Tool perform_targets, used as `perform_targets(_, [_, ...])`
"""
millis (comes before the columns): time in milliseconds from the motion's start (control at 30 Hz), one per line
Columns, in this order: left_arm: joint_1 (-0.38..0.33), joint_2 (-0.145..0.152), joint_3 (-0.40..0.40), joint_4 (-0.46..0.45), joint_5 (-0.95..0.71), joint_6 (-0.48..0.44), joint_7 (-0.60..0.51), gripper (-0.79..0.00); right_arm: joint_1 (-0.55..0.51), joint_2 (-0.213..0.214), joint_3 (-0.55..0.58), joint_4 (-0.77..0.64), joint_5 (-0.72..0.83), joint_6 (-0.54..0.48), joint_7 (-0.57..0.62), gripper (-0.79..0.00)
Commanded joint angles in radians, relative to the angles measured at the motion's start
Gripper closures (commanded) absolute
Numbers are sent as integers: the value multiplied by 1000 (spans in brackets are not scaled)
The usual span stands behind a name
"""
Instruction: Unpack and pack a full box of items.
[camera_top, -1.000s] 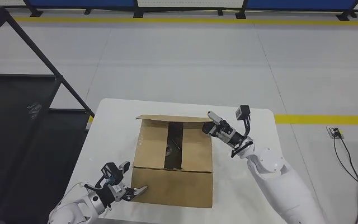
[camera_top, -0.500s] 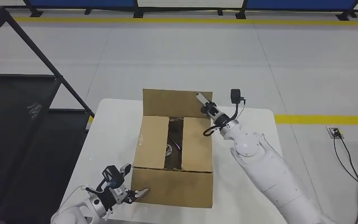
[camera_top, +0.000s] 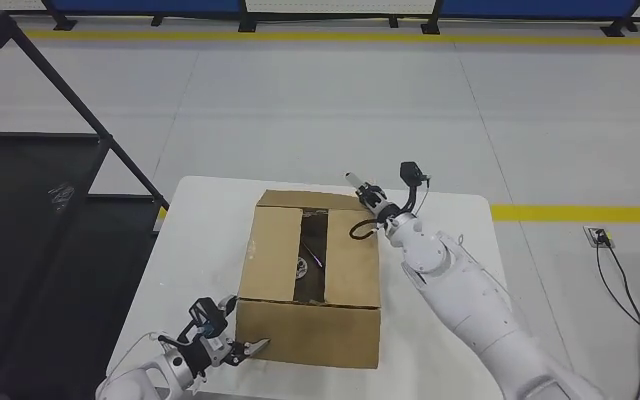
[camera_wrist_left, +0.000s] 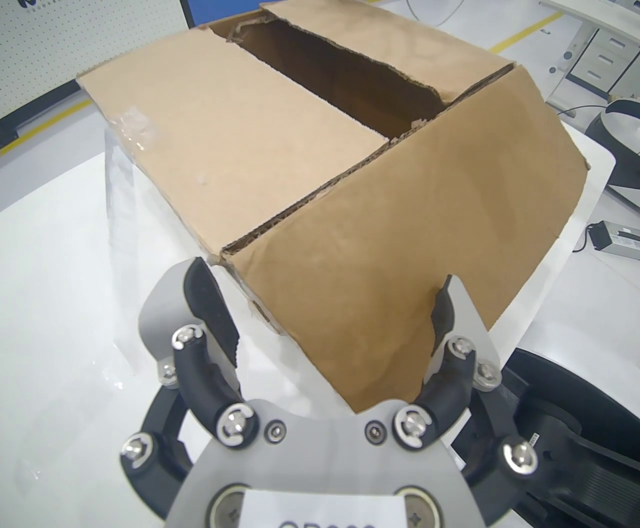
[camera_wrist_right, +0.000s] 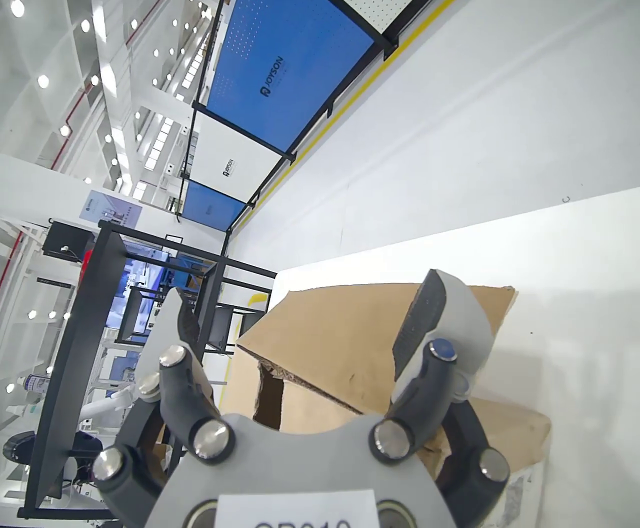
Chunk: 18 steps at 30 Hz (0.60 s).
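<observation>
My left hand (camera_top: 247, 347), fingers apart, hangs by the near corner of the brown cardboard box (camera_top: 340, 285). The box sits on the white table (camera_top: 200, 240), its top flaps leaving a dark slot. My right hand (camera_top: 357, 184), fingers apart, is at the box's far edge.

We're looking at the brown cardboard box (camera_top: 270, 262), upright in the middle of the white table (camera_top: 200, 235). Its two long top flaps lie flat with a dark slot between them, and through it we glimpse small items (camera_top: 312, 255), too dim to identify.
</observation>
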Motion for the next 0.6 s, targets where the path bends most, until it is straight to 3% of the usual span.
perform_targets(0, [1, 1, -2, 3, -2, 0, 6, -785, 4, -5, 7, 14, 10, -17, 0, -785])
perform_targets(133, [15, 3, -25, -10, -21, 11, 42, -785, -7, -6, 39, -7, 49, -105, 39, -785])
perform_targets(300, [45, 9, -102, -34, -114, -8, 103, -785, -65, 15, 87, -146, 96, -180, 231, -785])
perform_targets(400, [59, 12, -156, -33, -161, 14, 116, -785, -115, 34, 112, -255, 95, -156, 354, -785])
perform_targets(567, [56, 14, -219, 10, -253, 52, 113, -785, -199, 52, 106, -420, 15, -22, 459, -785])
